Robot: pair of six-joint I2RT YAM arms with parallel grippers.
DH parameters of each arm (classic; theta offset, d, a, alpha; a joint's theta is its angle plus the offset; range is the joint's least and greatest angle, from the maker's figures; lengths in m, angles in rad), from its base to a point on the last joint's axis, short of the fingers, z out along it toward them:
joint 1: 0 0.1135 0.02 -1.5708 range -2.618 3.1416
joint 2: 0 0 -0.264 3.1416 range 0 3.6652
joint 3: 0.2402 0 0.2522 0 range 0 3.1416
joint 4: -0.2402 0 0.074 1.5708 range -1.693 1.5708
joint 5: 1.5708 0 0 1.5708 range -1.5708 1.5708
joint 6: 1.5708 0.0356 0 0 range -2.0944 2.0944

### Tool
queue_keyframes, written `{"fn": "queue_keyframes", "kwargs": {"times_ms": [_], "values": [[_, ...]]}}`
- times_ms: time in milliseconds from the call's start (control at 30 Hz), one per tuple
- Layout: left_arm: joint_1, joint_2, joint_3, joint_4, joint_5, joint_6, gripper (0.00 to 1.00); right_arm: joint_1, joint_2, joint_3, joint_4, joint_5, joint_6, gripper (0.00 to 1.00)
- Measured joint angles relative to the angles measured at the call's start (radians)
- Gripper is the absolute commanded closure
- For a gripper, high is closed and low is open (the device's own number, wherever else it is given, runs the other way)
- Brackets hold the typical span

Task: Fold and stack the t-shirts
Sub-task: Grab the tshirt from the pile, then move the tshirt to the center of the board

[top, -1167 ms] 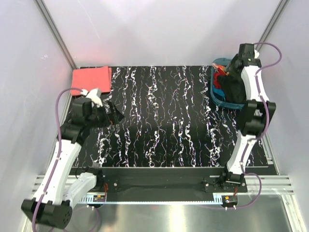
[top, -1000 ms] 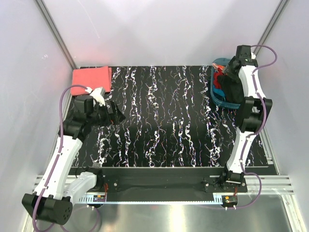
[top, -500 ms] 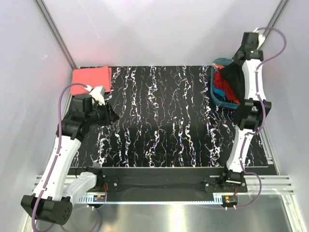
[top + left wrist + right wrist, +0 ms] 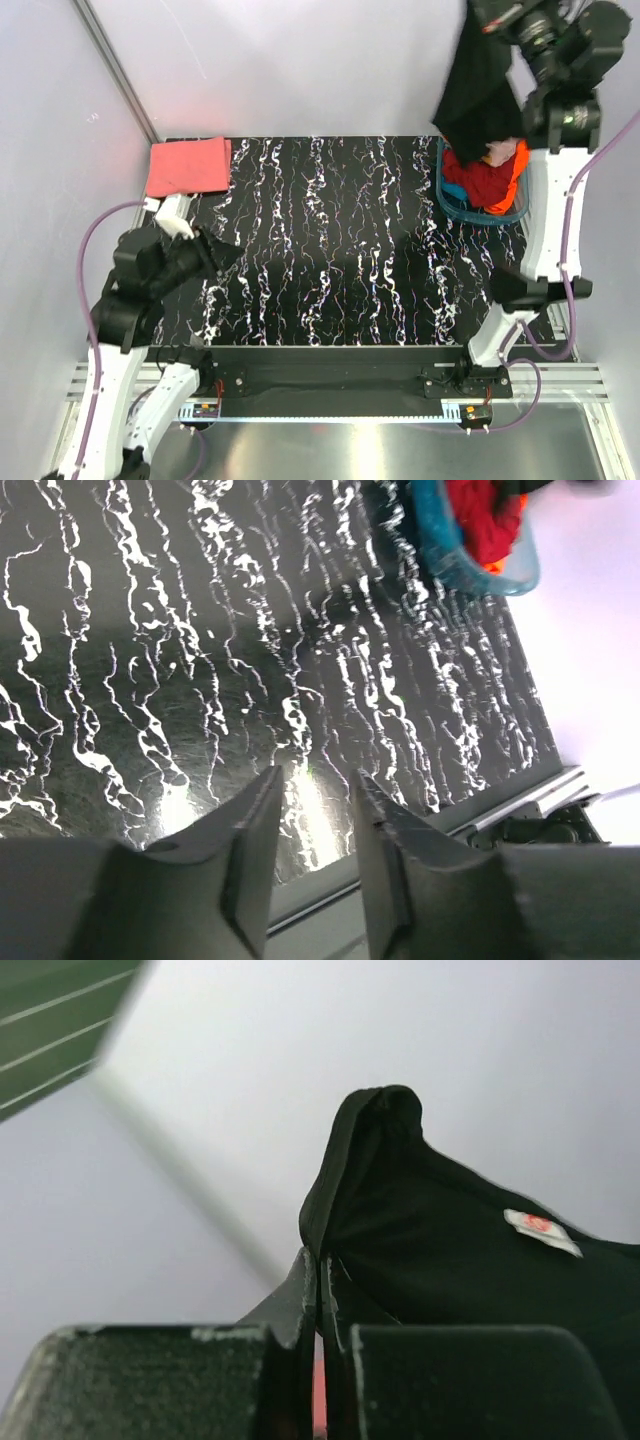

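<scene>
Top: right arm [image 4: 556,120] is raised over the far right corner of the surface [image 4: 330,250]. The black shirt [image 4: 478,85] hangs from it above the teal basket [image 4: 448,205], which has red cloth [image 4: 490,172] inside. Folded pink shirt [image 4: 188,166] lies flat at the far left corner. The left fingers [image 4: 228,257] are near the left edge.
Left wrist: fingers slightly apart, gripping nothing.
Right wrist: the right fingers [image 4: 320,1295] are pinched tight on a black shirt fold, white tag [image 4: 540,1228] visible.

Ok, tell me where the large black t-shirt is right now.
In the top view the large black t-shirt hangs at the far right, above the teal plastic basket, pinched in the right arm's shut jaws.
</scene>
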State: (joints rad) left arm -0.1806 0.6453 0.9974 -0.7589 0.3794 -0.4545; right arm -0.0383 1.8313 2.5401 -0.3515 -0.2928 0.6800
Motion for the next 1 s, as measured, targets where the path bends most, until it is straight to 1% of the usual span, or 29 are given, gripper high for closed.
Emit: {"fn": "queue_keyframes", "kwargs": {"times_ms": [33,100,133,167,200,233,267,300,333,367,500,567,600,667,700,800,867,933,1000], "values": [[0.000,-0.023,-0.001,-0.009,0.000,-0.011,0.55,0.048,-0.023,0.003,0.029,-0.056,0.045,0.97],[0.000,-0.058,-0.001,-0.023,-0.003,-0.028,0.52,0.143,-0.064,-0.018,0.078,-0.161,0.121,0.95],[0.000,-0.072,0.002,-0.035,-0.007,-0.034,0.42,0.190,-0.088,-0.045,0.094,-0.208,0.154,0.91],[0.000,-0.087,0.006,-0.051,-0.013,-0.042,0.36,0.224,-0.118,-0.092,0.112,-0.242,0.182,0.70],[0.000,-0.095,0.013,-0.068,-0.018,-0.047,0.29,0.245,-0.154,-0.160,0.133,-0.262,0.204,0.57],[0.000,-0.105,0.023,-0.086,-0.025,-0.054,0.20,0.260,-0.203,-0.251,0.136,-0.283,0.227,0.53],[0.000,-0.113,0.037,-0.101,-0.031,-0.060,0.14,0.267,-0.248,-0.343,0.141,-0.302,0.241,0.50],[0.000,-0.116,0.053,-0.116,-0.035,-0.065,0.11,0.269,-0.296,-0.446,0.143,-0.312,0.249,0.47],[0.000,-0.119,0.068,-0.126,-0.039,-0.068,0.09,0.269,-0.330,-0.520,0.120,-0.322,0.251,0.46],[0.000,-0.120,0.087,-0.135,-0.042,-0.069,0.07,0.269,-0.372,-0.623,0.093,-0.326,0.252,0.43],[0.000,-0.108,0.149,-0.167,-0.051,-0.069,0.07,0.267,-0.485,-0.929,-0.106,-0.309,0.201,0.38],[0.000,-0.091,0.168,-0.178,-0.051,-0.069,0.07,0.267,-0.521,-1.039,-0.237,-0.290,0.155,0.37],[0.000,-0.078,0.169,-0.177,-0.048,-0.069,0.09,0.267,-0.540,-1.099,-0.288,-0.285,0.127,0.37],[0.000,-0.048,0.159,-0.169,-0.038,-0.074,0.12,0.267,-0.562,-1.204,-0.375,-0.286,0.079,0.41],[0.000,-0.030,0.145,-0.158,-0.027,-0.080,0.17,0.268,-0.568,-1.254,-0.402,-0.291,0.059,0.41],[-0.002,0.040,0.060,-0.089,0.020,-0.128,0.24,0.276,-0.564,-1.371,-0.417,-0.304,0.031,0.44],[-0.022,0.128,-0.018,-0.029,0.035,-0.171,0.25,0.294,-0.544,-1.419,-0.401,-0.314,0.026,0.45],[-0.075,0.239,-0.043,-0.002,0.019,-0.193,0.24,0.322,-0.494,-1.424,-0.385,-0.323,0.015,0.45],[-0.154,0.407,-0.011,0.010,-0.029,-0.191,0.24,0.349,-0.436,-1.412,-0.367,-0.322,-0.003,0.46]]}}
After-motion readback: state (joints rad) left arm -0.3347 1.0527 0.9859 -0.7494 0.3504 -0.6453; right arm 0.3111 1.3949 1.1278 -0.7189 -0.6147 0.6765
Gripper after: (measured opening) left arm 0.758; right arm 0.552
